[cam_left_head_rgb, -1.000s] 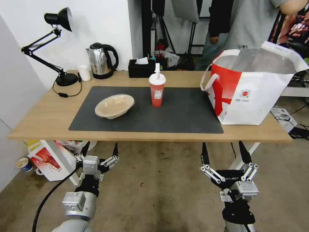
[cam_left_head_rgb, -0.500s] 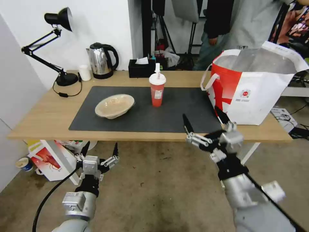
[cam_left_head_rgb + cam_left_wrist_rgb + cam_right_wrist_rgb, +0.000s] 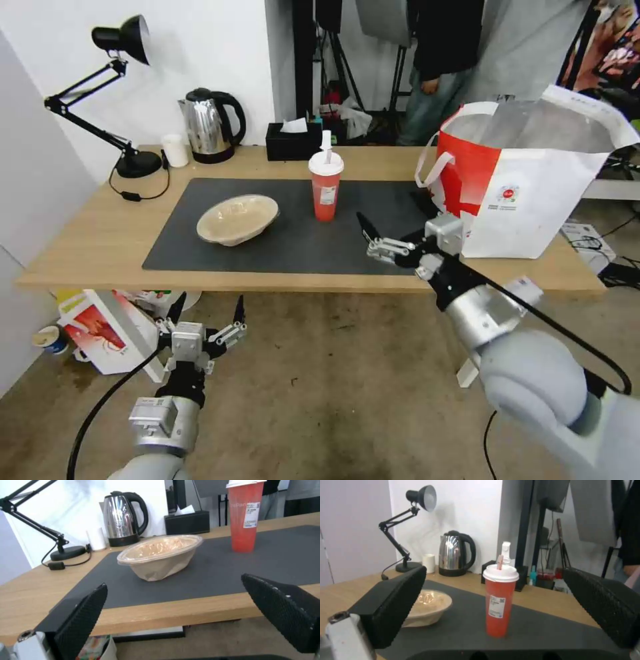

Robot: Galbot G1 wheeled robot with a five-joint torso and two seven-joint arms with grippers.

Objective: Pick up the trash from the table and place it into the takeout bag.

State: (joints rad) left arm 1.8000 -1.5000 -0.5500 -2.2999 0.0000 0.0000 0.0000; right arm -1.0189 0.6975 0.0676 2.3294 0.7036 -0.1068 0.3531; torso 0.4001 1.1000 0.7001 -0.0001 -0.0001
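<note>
The right gripper [image 3: 395, 223] hovers over the near edge of the dark grey mat [image 3: 293, 247], jaws wide, aimed toward 11 o'clock at the upright red drink cup with white lid and straw [image 3: 326, 185], likely lining up a side grasp. At 3 o'clock of the cup, the large white takeout bag with a red side panel [image 3: 527, 193] stands open on the light-wood tabletop [image 3: 87, 247]; the shallow beige bowl [image 3: 237, 219] lies at 9 o'clock. The left gripper [image 3: 207, 313] waits in front of the tabletop edge, jaws wide.

Silver-grey jointed arms, black cables, black textured fingers [image 3: 80, 622] on metal linkages.
</note>
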